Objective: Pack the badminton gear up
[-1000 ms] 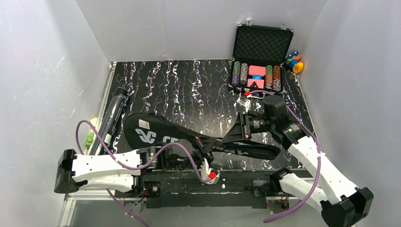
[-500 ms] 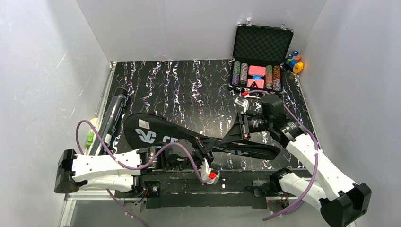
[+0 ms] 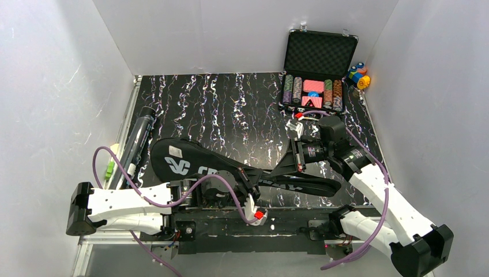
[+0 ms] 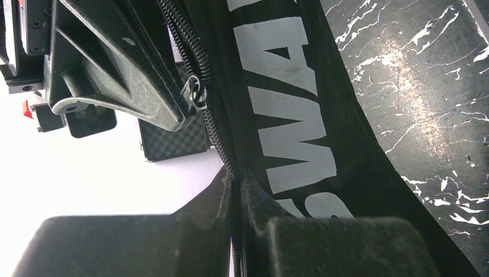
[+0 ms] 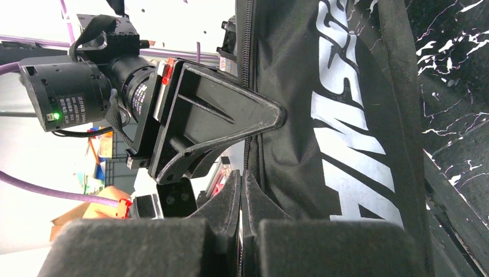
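**Two pinches on one zip: slip, bunch or bump**

The bag (image 3: 184,164) lies lengthwise along the near side of the table (image 3: 230,109). Both grippers are closed on its zip edge. The left gripper (image 4: 236,187) clamps the seam. The right gripper (image 5: 241,184) pinches the same edge just beside it, with the pull (image 4: 195,95) at its fingertips. I cannot tell whether the pull itself sits between those fingers, or whether the zip is done up at that spot.

The likeliest failure is a slip. If the right fingers hold only cloth, a tug along the zip drags the bag and the slider stays put. If the left hold is weak, the whole bag slides and the fabric bunches ahead of the slider, jamming the teeth.

The two grippers are very close, so a small sideways drift could knock them together. The bag also lies near the table's front edge, and a pull toward the arms could take it over.

The tube (image 3: 137,141) lies outside the bag at the left edge. No racquets or shuttlecocks are in view.
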### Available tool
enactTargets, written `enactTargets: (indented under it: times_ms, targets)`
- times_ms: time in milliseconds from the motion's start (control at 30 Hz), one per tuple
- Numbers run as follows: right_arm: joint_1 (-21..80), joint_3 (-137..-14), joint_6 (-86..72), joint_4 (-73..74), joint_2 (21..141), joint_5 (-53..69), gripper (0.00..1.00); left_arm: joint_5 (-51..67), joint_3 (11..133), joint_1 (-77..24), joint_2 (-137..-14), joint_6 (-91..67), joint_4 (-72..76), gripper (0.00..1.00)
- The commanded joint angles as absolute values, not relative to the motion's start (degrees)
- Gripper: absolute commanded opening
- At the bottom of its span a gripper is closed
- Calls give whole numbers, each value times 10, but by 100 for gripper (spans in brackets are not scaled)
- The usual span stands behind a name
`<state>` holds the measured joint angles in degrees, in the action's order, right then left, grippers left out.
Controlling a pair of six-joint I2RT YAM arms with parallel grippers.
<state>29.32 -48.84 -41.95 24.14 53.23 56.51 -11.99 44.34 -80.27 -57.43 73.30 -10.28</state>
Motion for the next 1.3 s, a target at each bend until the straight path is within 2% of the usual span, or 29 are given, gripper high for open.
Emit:
enactTargets:
  times_ms: [0, 233, 633, 1267]
  targets:
    - [279, -509, -404, 262, 521, 568, 1, -127, 468, -805, -560, 730, -96, 0]
    - [204, -545, -390, 331, 523, 575, 1, -132, 463, -803, -555, 729, -112, 0]
    - [155, -551, -395, 388, 481, 530, 1, -149, 445, -799, -527, 727, -145, 0]
    - [79, -671, -345, 606, 408, 238, 1, -188, 434, -791, -518, 753, -154, 0]
